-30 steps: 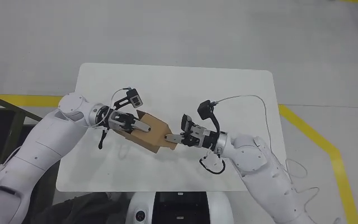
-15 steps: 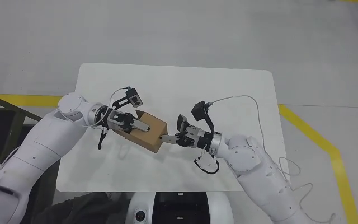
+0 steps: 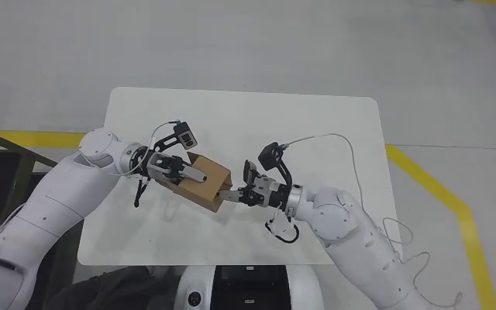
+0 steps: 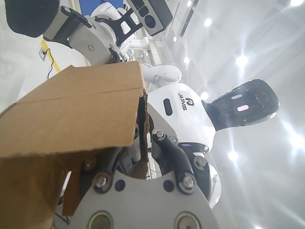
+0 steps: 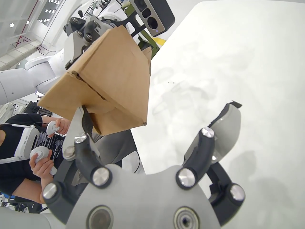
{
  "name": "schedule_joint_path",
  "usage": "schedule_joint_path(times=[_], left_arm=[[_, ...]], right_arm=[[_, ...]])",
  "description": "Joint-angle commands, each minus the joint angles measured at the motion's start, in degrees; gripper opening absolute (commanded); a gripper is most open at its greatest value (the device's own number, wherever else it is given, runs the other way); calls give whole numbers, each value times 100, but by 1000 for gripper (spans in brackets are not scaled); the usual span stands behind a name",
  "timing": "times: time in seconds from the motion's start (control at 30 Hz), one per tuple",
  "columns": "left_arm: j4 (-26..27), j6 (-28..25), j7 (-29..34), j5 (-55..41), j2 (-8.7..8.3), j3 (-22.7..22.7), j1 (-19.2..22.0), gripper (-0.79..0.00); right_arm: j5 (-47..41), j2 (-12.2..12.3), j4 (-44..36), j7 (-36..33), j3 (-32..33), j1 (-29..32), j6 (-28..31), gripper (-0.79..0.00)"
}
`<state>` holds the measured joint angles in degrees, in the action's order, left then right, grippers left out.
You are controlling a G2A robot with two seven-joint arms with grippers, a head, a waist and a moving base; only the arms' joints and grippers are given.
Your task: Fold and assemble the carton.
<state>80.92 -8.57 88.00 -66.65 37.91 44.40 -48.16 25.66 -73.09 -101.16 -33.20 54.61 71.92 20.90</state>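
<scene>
- The carton (image 3: 208, 184) sat tilted over the table (image 3: 325, 124), near its middle, between my two claws.
- My left claw (image 3: 190, 175) was clamped on the carton's wall at one end.
- My right claw (image 3: 231, 194) stood apart at the other end, with one finger (image 5: 79, 117) against the end flaps.

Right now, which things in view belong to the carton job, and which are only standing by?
Job: carton; left gripper, holding it; right gripper, open at its end flap.
Not the job: white table; cable on the right arm.
</scene>
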Motion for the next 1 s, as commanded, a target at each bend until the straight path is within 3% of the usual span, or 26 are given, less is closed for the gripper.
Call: schedule_joint_path(times=[0.0,0.57,0.8,0.97], left_arm=[[4,-5,0,14,-3,-24,10,-785],[-109,-114,0,70,-13,-152,136,-785],[-306,-139,0,22,-11,-127,175,-785],[-135,-6,0,-101,-17,-263,238,-785]], right_arm=[[-7,-1,18,9,-8,-18,-19,0],[-65,-9,98,123,-90,-102,-88,0],[4,66,-91,156,149,151,-86,0],[-167,130,-280,184,367,391,144,0]])
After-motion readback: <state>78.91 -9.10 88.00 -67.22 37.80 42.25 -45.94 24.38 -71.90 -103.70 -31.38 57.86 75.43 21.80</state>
